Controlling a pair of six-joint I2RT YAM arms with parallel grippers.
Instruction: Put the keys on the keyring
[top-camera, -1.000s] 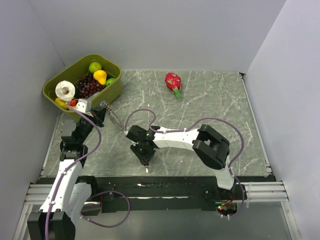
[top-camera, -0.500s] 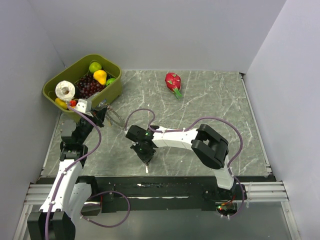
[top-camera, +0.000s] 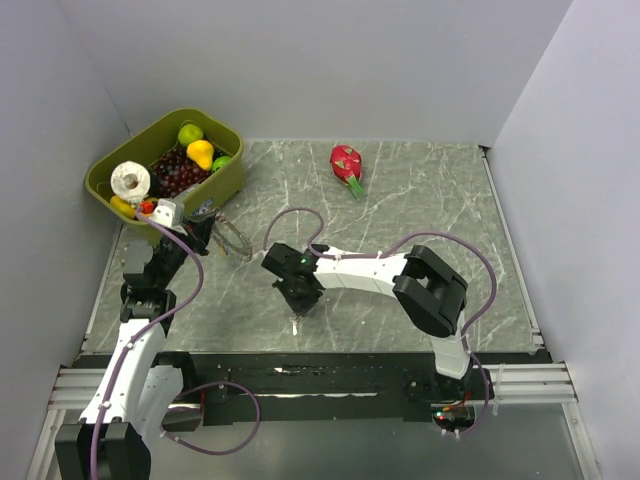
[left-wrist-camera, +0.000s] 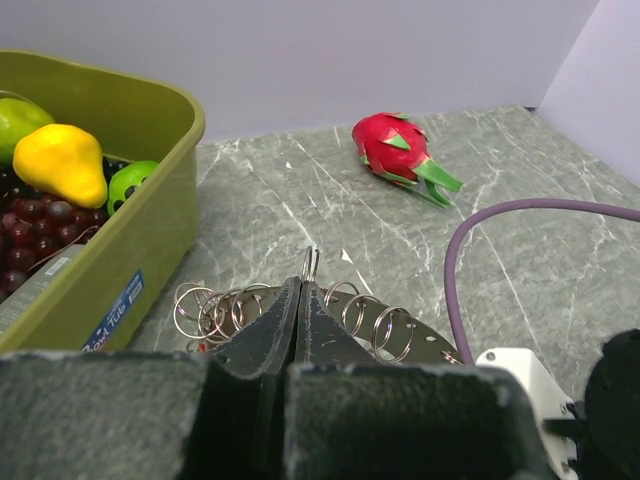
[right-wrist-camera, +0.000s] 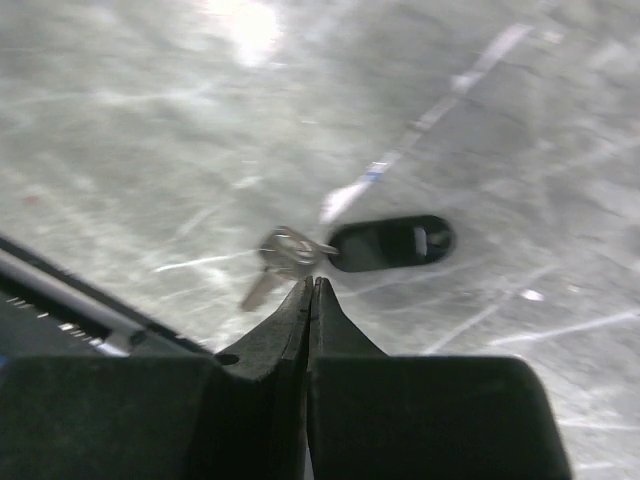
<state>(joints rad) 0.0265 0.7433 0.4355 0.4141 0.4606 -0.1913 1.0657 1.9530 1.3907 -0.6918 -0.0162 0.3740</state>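
My left gripper (top-camera: 207, 232) (left-wrist-camera: 298, 285) is shut on the keyring (top-camera: 233, 238) (left-wrist-camera: 420, 341). The keyring is a dull metal hoop carrying several small wire rings, held well above the table beside the bin. My right gripper (top-camera: 299, 308) (right-wrist-camera: 312, 282) is shut low over the near middle of the table. A silver key (top-camera: 294, 326) (right-wrist-camera: 392, 243) joined by a small silver ring to a black fob sticks out just past its tips. The tips meet at the edge of that small ring.
An olive bin (top-camera: 227, 188) (left-wrist-camera: 150, 230) of toy fruit stands at the back left, close to the keyring. A red dragon fruit (top-camera: 346, 165) (left-wrist-camera: 397, 152) lies at the back centre. The right arm's purple cable (left-wrist-camera: 455, 270) loops near the keyring.
The right gripper closed at the key, then shifted right and away from the table's near edge, and the key moved with it. The left gripper and the keyring barely moved.
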